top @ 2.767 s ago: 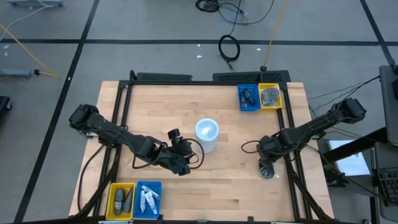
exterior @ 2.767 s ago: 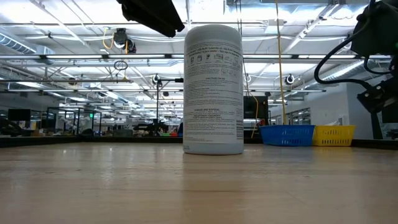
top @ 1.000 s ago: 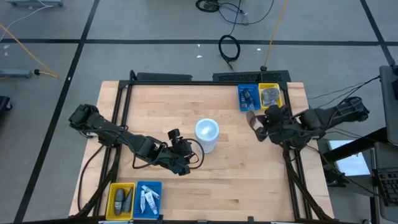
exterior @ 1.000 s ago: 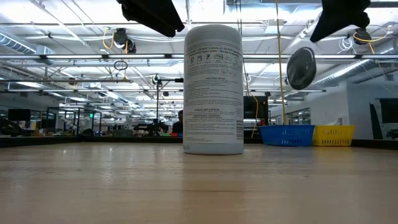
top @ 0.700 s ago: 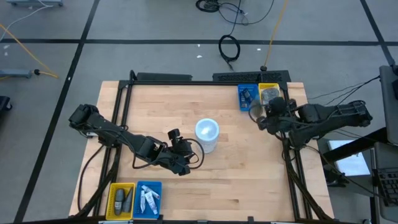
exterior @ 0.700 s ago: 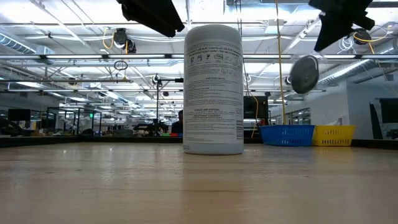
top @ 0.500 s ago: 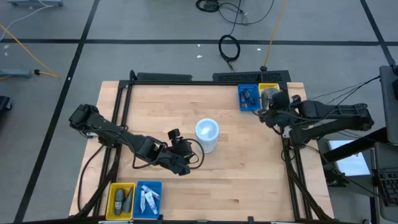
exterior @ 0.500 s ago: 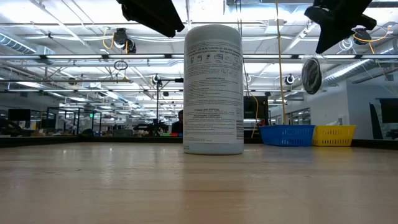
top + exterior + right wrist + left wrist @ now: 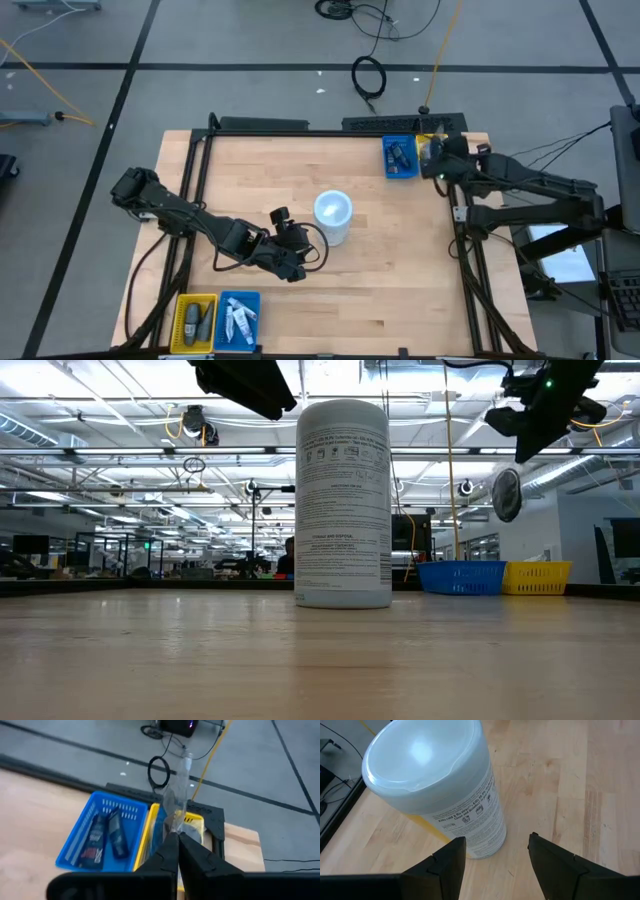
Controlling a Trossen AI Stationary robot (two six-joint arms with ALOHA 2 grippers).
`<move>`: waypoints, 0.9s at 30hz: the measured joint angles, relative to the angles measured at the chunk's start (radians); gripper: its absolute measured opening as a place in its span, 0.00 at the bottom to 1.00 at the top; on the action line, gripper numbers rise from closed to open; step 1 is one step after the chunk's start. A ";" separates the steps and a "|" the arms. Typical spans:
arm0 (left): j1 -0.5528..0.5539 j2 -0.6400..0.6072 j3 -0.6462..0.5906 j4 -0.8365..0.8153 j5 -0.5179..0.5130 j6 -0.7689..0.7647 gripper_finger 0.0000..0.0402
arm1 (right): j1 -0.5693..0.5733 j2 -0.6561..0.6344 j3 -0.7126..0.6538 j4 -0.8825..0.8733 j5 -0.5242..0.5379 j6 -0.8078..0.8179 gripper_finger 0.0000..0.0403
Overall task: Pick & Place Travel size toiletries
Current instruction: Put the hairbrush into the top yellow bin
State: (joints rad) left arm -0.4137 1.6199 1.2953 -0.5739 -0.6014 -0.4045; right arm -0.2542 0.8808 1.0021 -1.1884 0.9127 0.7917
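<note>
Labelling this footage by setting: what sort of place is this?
Probably a large robotics lab or industrial hall: wooden table on grey taped floor, exposed ceiling pipes and strip lights, loose cables.

We see bright, even light from ceiling strips (image 9: 150,455) at twelve o'clock. The surface (image 9: 260,180) shows soft shadows; the white cylinder's lid (image 9: 420,757) glares; the right wrist view is blurred.

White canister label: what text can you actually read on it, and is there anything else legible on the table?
"Kills Cold & Flu..." on the white canister, left wrist view; the rest of that line and the icons are too small.
Canister's back panel, low view: fine print, unreadable.
Small dark bottles in the blue tray: labels blurred.
Nothing else legible.
</note>
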 joint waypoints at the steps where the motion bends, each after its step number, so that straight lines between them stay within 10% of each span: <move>1: 0.000 0.000 0.000 0.000 0.000 0.000 0.53 | -0.021 -0.011 -0.013 0.032 0.000 -0.022 0.00; 27: 0.000 0.000 0.000 -0.001 0.000 0.021 0.53 | -0.567 -0.099 -0.325 0.648 -0.448 -0.425 0.00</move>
State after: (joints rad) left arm -0.4137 1.6198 1.2953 -0.5750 -0.6018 -0.3835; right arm -0.8210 0.7815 0.6774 -0.5400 0.4650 0.3663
